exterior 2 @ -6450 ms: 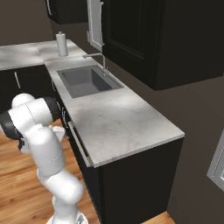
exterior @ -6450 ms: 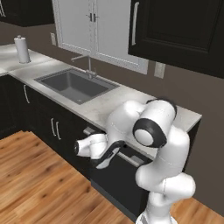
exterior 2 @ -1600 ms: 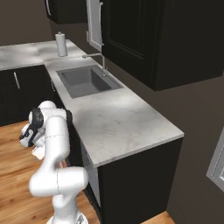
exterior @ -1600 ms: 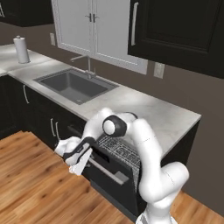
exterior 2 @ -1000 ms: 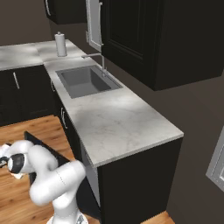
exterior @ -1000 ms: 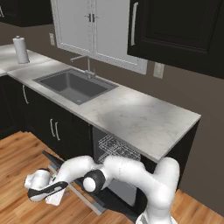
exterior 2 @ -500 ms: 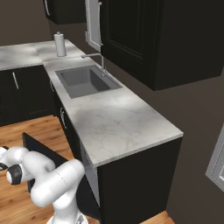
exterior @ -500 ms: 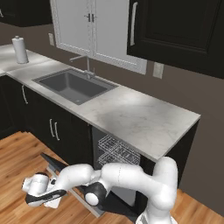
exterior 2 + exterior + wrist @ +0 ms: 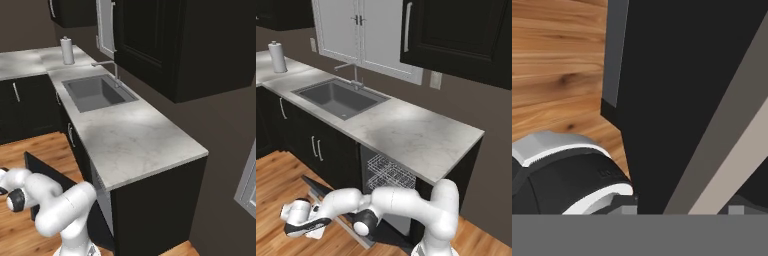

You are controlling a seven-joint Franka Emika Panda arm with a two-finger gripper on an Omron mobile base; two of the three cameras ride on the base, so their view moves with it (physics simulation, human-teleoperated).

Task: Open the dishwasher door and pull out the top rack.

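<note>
Left base view: dishwasher door, black panel swung partway down, still tilted over the wood floor, hinged under the marble counter. Top rack, wire grid, seated inside the open cavity, not yet drawn out. Gripper low at the door's outer edge, by the handle end, probably having lowered it; jaw state cannot be told.

Right base view: dishwasher door folded partway down beside the arm; sink further along the counter.

Hand view: dishwasher door fills most of the frame, close up; floor beyond it.
</note>
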